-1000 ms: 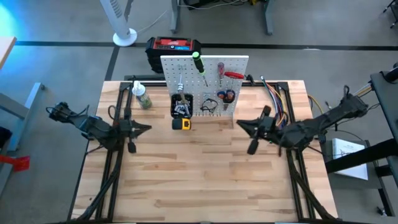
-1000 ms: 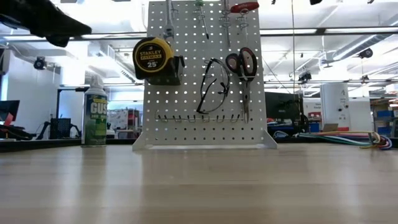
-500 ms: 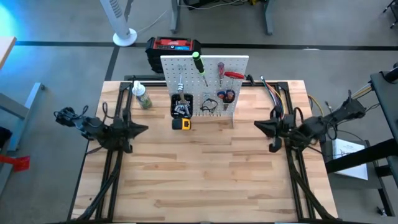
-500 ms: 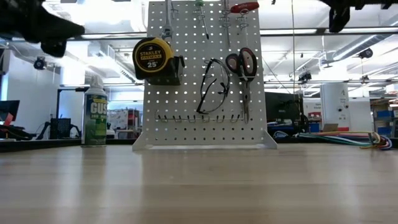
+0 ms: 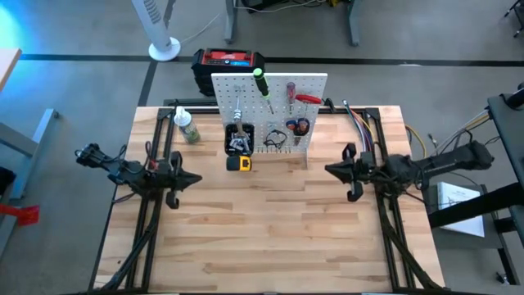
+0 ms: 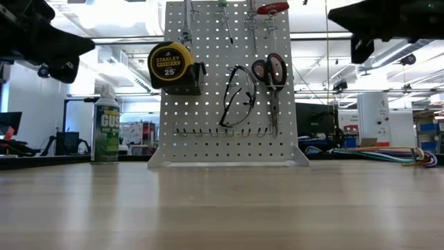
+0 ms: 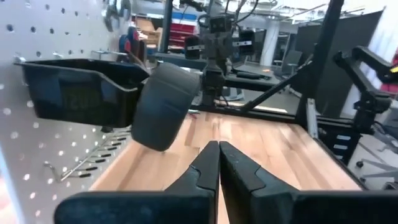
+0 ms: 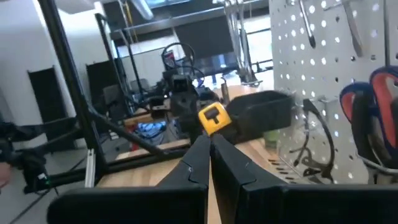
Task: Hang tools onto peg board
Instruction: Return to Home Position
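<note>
The white peg board (image 5: 270, 106) stands upright at the table's far middle. A yellow tape measure (image 6: 170, 64) hangs on its small black bin (image 5: 238, 138). Black-framed glasses (image 6: 239, 97), red-and-blue-handled scissors (image 6: 270, 73), a green-handled screwdriver (image 5: 261, 82), a red-handled one (image 5: 307, 99) and a silver wrench (image 5: 237, 106) hang from the board's pegs. My left gripper (image 5: 196, 178) hovers shut and empty over the table's left side, pointing level toward the middle. My right gripper (image 5: 327, 170) hovers shut and empty over the right side, facing it.
A green-labelled bottle (image 5: 187, 127) stands left of the board. A red-and-black box (image 5: 229, 64) sits on the floor behind the table. Coloured cables (image 5: 364, 131) lie at the far right. Bare wooden table top (image 5: 262, 229) stretches from the board to the near edge.
Both arms have sunk toward the table with their grippers shut. My right gripper has drawn back a little toward the table's right edge, rolled and levelled out, and it now shows at the low view's upper right. My left gripper has come down and rolled slightly.
</note>
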{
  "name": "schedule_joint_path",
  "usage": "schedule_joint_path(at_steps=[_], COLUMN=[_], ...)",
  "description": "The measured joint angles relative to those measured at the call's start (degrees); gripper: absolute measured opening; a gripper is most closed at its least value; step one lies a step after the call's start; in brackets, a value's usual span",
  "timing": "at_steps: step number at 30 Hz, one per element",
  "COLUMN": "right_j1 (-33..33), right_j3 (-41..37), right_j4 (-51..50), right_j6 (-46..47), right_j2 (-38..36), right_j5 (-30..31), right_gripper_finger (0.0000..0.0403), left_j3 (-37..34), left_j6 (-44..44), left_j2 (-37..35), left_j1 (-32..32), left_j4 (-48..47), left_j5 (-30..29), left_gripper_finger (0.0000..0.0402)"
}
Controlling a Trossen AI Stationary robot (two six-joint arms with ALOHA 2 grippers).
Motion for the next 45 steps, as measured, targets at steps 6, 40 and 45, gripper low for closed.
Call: schedule_joint_path(at_steps=[6,40,45], right_j1=[-4.0,-4.5,-4.5], right_j3=[0.0,-9.0,-9.0], right_j4=[-3.3,-27.3,-24.1], right_j6=[-4.1,4.3,3.7], right_j2=[-3.4,-29.5,-29.9], right_j5=[-8.2,-5.9,-13.5], right_gripper_finger=[0.0,0.0,0.0], left_j3=[1.6,-4.4,-4.6], left_j6=[0.3,-0.7,0.9], left_j2=[0.0,0.6,0.0], left_j1=[4.4,17.5,17.5], left_j4=[-1.0,4.6,4.7], left_j5=[0.7,19.1,22.1], left_gripper_finger=[0.0,0.0,0.0])
